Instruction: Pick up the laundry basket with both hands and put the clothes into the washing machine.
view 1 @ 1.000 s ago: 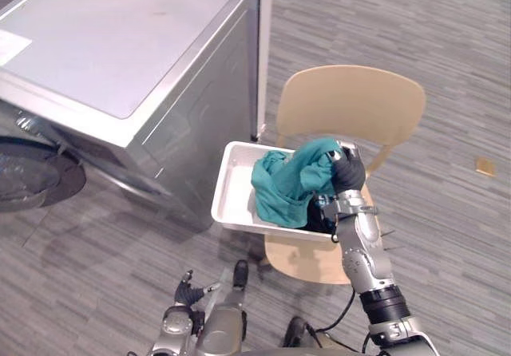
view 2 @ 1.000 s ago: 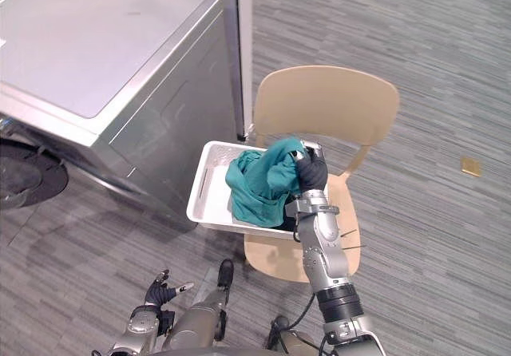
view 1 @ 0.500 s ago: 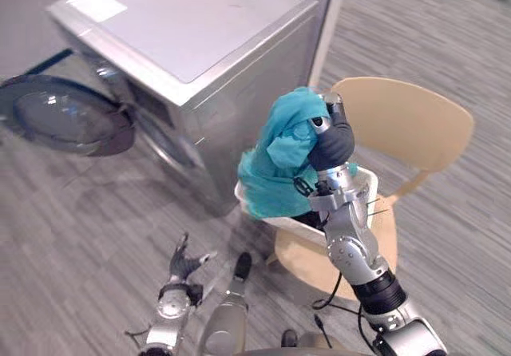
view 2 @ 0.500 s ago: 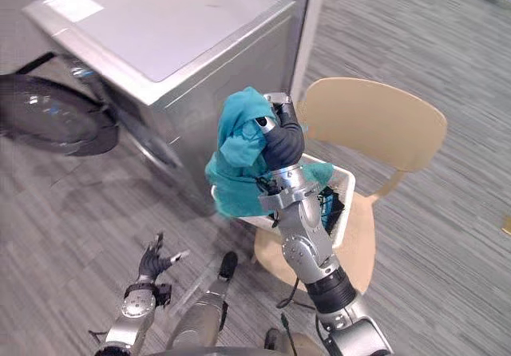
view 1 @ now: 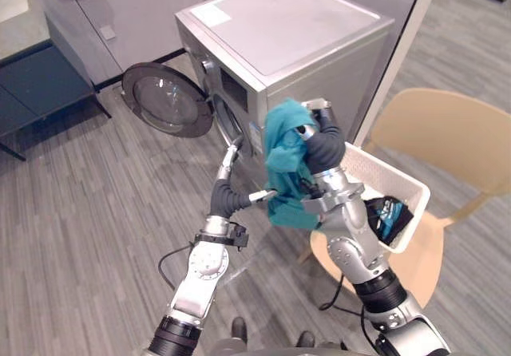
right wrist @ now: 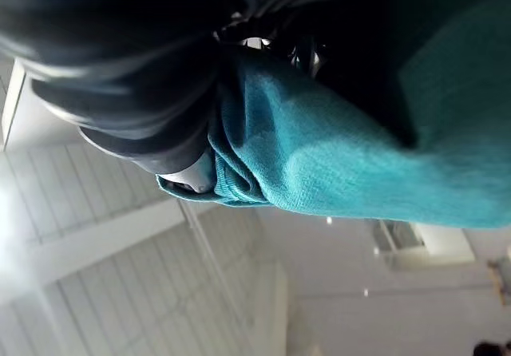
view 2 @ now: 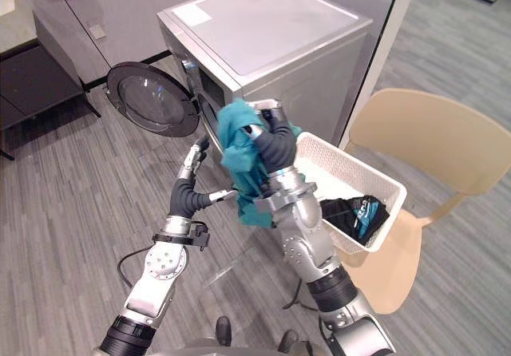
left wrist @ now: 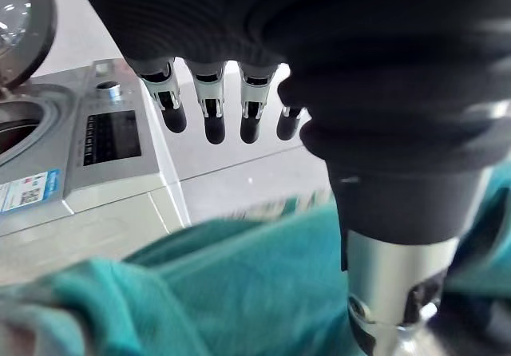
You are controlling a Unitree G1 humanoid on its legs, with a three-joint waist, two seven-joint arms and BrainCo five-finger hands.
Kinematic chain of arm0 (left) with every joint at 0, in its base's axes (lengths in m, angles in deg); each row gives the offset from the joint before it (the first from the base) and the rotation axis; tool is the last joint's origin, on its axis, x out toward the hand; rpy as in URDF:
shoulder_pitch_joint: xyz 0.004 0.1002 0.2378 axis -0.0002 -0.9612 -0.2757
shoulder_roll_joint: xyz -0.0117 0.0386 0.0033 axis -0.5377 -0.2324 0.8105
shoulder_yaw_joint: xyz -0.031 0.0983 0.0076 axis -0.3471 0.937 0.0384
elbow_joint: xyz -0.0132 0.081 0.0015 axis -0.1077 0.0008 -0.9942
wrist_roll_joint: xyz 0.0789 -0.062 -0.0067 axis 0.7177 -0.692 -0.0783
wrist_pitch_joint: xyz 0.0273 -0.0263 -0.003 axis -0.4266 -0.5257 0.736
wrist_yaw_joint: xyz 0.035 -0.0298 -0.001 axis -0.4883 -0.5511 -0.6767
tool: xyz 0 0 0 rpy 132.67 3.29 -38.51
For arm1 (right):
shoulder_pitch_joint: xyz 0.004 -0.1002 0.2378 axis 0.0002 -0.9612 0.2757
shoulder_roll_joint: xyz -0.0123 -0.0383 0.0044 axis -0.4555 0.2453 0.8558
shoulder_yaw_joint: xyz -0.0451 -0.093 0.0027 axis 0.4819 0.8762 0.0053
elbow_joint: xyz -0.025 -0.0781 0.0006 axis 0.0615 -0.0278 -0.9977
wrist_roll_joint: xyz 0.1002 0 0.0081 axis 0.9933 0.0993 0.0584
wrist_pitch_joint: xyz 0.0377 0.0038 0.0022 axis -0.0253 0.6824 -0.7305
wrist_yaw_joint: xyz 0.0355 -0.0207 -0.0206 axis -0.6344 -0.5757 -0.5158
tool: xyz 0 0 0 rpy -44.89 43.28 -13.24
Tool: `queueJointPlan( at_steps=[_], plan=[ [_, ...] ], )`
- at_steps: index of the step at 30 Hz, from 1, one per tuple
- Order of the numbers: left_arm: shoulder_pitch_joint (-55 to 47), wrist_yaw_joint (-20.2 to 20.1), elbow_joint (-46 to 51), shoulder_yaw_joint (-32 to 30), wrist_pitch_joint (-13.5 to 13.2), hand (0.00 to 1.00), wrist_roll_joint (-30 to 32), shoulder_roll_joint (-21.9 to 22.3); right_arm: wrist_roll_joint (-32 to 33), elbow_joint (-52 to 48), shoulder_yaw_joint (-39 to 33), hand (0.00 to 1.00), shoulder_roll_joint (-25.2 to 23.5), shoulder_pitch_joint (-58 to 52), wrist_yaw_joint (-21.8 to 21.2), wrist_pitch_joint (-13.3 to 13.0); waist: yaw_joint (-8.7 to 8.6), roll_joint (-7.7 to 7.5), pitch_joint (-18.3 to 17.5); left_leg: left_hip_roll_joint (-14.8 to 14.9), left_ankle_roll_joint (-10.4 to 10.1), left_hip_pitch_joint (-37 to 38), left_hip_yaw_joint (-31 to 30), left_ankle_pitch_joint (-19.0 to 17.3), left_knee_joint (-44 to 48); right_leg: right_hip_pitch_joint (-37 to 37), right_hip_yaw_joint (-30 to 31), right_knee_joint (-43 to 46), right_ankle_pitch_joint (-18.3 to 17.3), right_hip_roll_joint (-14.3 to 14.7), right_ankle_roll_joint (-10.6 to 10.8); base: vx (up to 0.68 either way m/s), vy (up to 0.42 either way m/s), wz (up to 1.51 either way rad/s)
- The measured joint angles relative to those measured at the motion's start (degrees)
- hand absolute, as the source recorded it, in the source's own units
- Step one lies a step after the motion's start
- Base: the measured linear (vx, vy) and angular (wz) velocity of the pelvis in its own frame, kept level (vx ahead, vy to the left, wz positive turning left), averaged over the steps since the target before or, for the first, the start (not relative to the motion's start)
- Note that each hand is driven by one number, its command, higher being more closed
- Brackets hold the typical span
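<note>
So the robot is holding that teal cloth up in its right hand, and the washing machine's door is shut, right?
Not quite: the door is swung open, as the left eye view shows. The rest holds: the right hand is holding the teal cloth up, close to the washing machine.
</note>
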Motion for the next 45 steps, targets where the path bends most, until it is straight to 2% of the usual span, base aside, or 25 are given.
queueJointPlan(
  at_steps=[2,6,8,9,16,17,22,25,27,29,30,32,38,41,43,45],
  plan=[
    [2.9,0.7,-2.5,1.2,0.1,0.00,1.4,-0.3,0.0,-1.6,4.0,1.00,-1.3,4.3,-0.5,0.1,0.21,-0.12,-0.5,-0.4,0.1,0.8,0.0,0.0,0.1,1.4,0.0,-1.1,0.6,-0.2,0.7,-0.06,0.039,0.07],
    [8.1,1.7,-7.5,2.8,0.7,0.00,1.6,0.2,0.1,-2.4,8.6,1.00,-2.8,7.2,-0.8,0.3,0.19,-0.19,-0.6,-0.4,0.9,1.3,0.0,0.6,-0.2,2.1,-0.1,-1.9,1.5,0.0,0.5,-0.08,0.011,0.00],
    [11.0,1.8,-11.9,4.6,1.7,0.00,1.9,0.5,0.1,-2.4,10.3,1.00,-2.8,7.4,-0.9,1.3,0.01,-0.21,-0.7,-0.4,1.8,1.6,0.0,1.2,-1.0,2.2,0.0,-2.2,2.2,0.2,0.6,-0.08,0.005,-0.02],
    [11.3,1.8,-12.8,5.0,1.8,1.00,1.9,0.6,0.1,-2.4,10.6,1.00,-2.8,7.4,-0.9,1.4,0.01,-0.23,-0.7,-0.4,1.9,1.6,0.0,1.3,-1.0,2.2,0.0,-2.5,2.5,0.2,0.6,-0.08,0.010,-0.08],
    [13.0,1.5,-21.9,8.2,5.0,1.00,6.5,2.6,0.1,-2.3,11.7,1.00,-2.8,7.7,0.9,1.7,-0.31,-0.29,-2.4,-1.0,2.7,0.8,0.2,2.8,-2.2,2.2,0.6,-6.1,5.8,0.7,0.8,-0.07,0.034,-0.04],
    [13.0,1.5,-22.3,8.2,5.1,1.00,6.4,2.6,0.1,-2.3,11.7,0.00,-2.8,7.7,1.0,1.7,-0.33,-0.32,-2.5,-1.1,2.8,0.8,0.3,2.9,-2.2,2.2,0.7,-6.3,6.0,0.7,0.8,-0.05,0.034,-0.07],
    [12.7,1.6,-22.8,8.1,5.0,1.00,6.2,2.5,0.6,-2.3,11.7,0.00,-2.8,7.4,1.0,1.7,-0.15,-0.37,-2.6,-1.1,2.9,0.4,1.0,3.3,-2.2,2.0,1.8,-7.8,7.5,0.8,0.9,-0.04,0.032,-0.09],
    [10.3,1.5,-21.7,5.8,4.8,1.00,4.6,2.5,-2.1,-2.3,11.4,0.00,-2.5,4.4,0.8,1.5,-0.74,-0.57,-3.3,-1.1,2.9,-0.5,1.0,3.4,-2.2,1.0,2.0,-7.8,7.8,0.8,0.8,-0.01,0.011,-0.01],
    [7.1,1.5,-21.3,3.3,4.5,1.00,2.7,2.6,-7.8,-2.3,10.7,0.00,-1.3,-0.1,0.9,1.3,-1.15,-0.75,-3.6,-1.1,2.9,-0.6,1.0,3.4,-2.2,0.9,2.0,-7.8,7.8,0.8,0.8,0.00,0.000,0.00],
    [3.4,1.2,-21.3,0.7,4.3,1.00,1.1,2.6,-17.4,-1.3,8.2,0.00,2.2,-6.1,0.9,1.3,-1.13,-0.79,-3.6,-1.2,2.9,-0.6,1.0,3.4,-2.2,0.9,2.0,-7.8,7.8,0.8,0.8,0.00,0.000,0.00],
    [2.7,1.1,-21.3,0.0,4.3,1.00,1.0,2.6,-18.9,-0.8,7.5,0.00,3.0,-7.5,0.9,1.3,-1.11,-0.79,-3.6,-1.2,2.9,-0.6,0.9,3.4,-2.2,0.9,1.9,-7.8,7.8,0.8,0.8,0.00,0.000,0.00],
    [-0.2,0.2,-21.3,-3.6,4.0,1.00,0.4,2.5,-26.0,1.6,3.8,0.00,5.6,-13.6,1.1,1.3,-1.10,-0.79,-3.6,-1.3,2.9,-0.7,0.7,3.4,-2.3,0.9,1.8,-7.8,7.8,0.9,0.8,0.00,0.000,0.00],
    [-6.9,-1.2,-22.1,-8.7,3.4,1.00,-5.0,2.0,-38.9,11.1,-1.8,0.00,9.3,-23.4,1.4,1.6,-1.10,-0.85,-3.5,-1.1,2.9,-1.4,0.2,3.4,-2.4,0.9,1.6,-7.8,7.7,1.1,0.8,-0.02,0.014,0.03],
    [-8.6,-2.1,-25.1,-11.3,2.8,1.00,-5.9,1.2,-42.9,17.4,-2.9,0.00,9.1,-24.8,1.5,1.6,-1.01,-1.20,-2.8,-1.1,2.6,-2.2,-0.3,3.6,-2.6,0.3,1.1,-7.7,7.7,1.3,0.7,-0.03,0.016,0.12],
    [-8.3,-2.4,-30.4,-13.7,2.7,1.00,-6.3,0.9,-46.7,23.9,-4.0,0.00,8.9,-25.0,1.7,1.7,-0.97,-1.46,-1.1,-1.2,2.4,-3.8,-2.5,4.6,-2.3,-0.3,-1.4,-7.5,7.5,1.3,0.6,-0.04,-0.006,0.52],
    [-8.2,-3.0,-35.5,-16.0,2.8,1.00,-6.9,0.7,-49.6,29.8,-6.4,0.00,8.4,-25.1,2.6,2.2,-0.88,-1.49,0.5,-1.4,2.3,-6.7,-5.5,5.6,-1.9,-2.0,-5.4,-5.1,5.7,0.7,0.6,-0.06,-0.018,0.92]
  ],
)
